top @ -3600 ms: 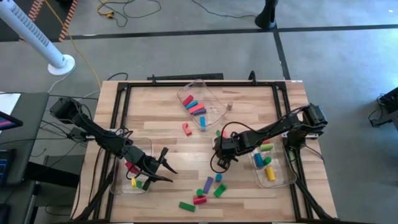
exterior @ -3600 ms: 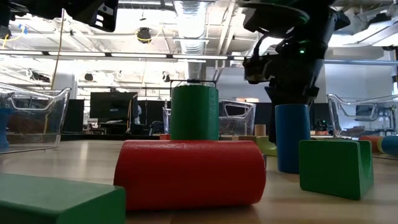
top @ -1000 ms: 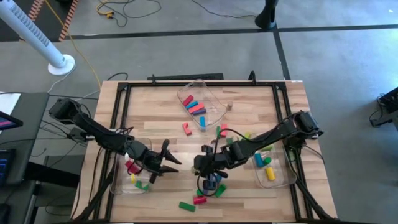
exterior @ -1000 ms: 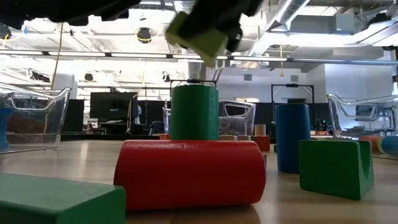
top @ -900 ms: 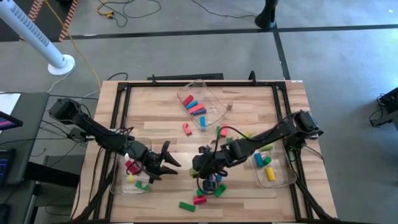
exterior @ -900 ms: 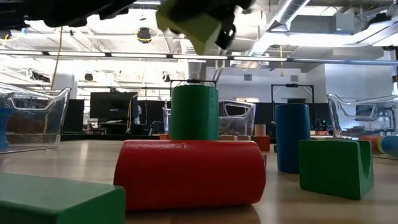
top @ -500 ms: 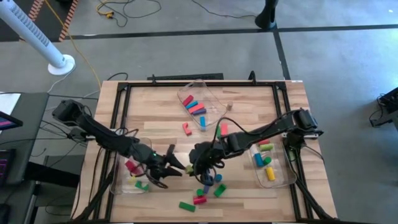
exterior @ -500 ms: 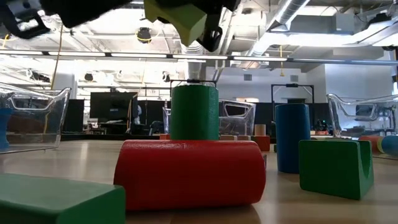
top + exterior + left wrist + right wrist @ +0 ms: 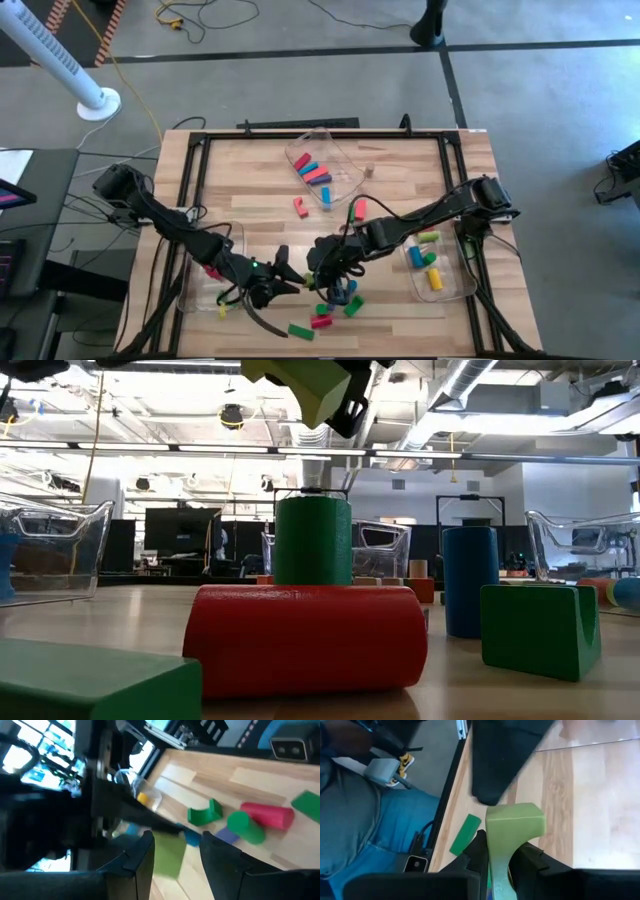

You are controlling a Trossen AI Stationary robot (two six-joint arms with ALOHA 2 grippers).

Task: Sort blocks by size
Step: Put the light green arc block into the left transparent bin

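Note:
A light green block hangs above the near middle of the table, with my right gripper shut on it. It also shows at the top of the low view. My left gripper is open right beside it, on its left, its fingertips close to the same block. Under them loose blocks rest on the wood: a red cylinder on its side, a green cylinder and a blue cylinder on end, and a green arch. My right gripper pinches the light green block's narrow part between its two fingers. The block's wider end sticks out past the fingertips. It is lifted clear of the table. My left gripper: I cannot tell whether its fingers touch the block.
Three clear bins hold sorted blocks: one at the far middle, one at the right and one at the left. A green bar lies near the front edge. A person's legs show beyond the table's edge.
My right gripper has carried the light green block a little toward the table's left edge and upward. My left gripper has swung a little toward the right, closing in on the block until its fingertips are close to it.

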